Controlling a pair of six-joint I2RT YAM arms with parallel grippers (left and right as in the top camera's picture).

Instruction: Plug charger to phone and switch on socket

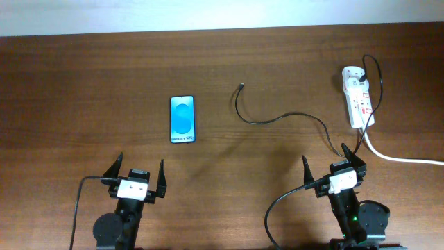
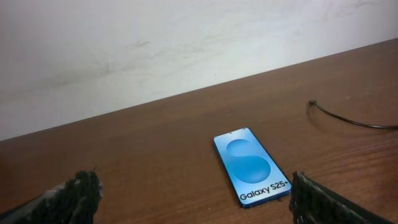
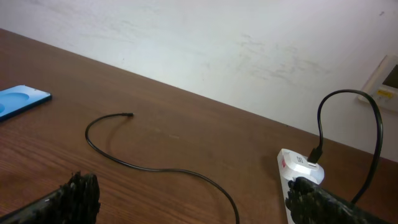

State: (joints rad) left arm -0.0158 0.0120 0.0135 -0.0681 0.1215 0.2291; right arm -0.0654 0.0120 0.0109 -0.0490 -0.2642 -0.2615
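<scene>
Both claws stand apart and hold nothing: your left claw [image 1: 141, 161] and your right claw [image 1: 331, 161] hover well above the table [image 1: 83, 83]. The charger [image 1: 277, 118] runs from the socket [image 1: 358, 97], which sits ahead of the right claw and a little to its right, then passes close in front of that claw and curls away to its left. Its connector tip [image 1: 241, 86] lies bare on the wood, well ahead and well to the left. Expect this cable to be light and limp. If you take it mid-length the end will likely droop and swing, so close on it just behind the tip, where the stiffer plug body should give you a firm, aimable end. The phone [image 1: 182, 119] lies flat, screen up, ahead of the left claw and slightly to its right, well apart from the tip. It looks slim and smooth, so it will probably skate on the wood once the plug pushes against it. Brace it by its long edges with the left claw and keep pressure off the glass. The socket looks like light plastic and may shift under a switch press.
</scene>
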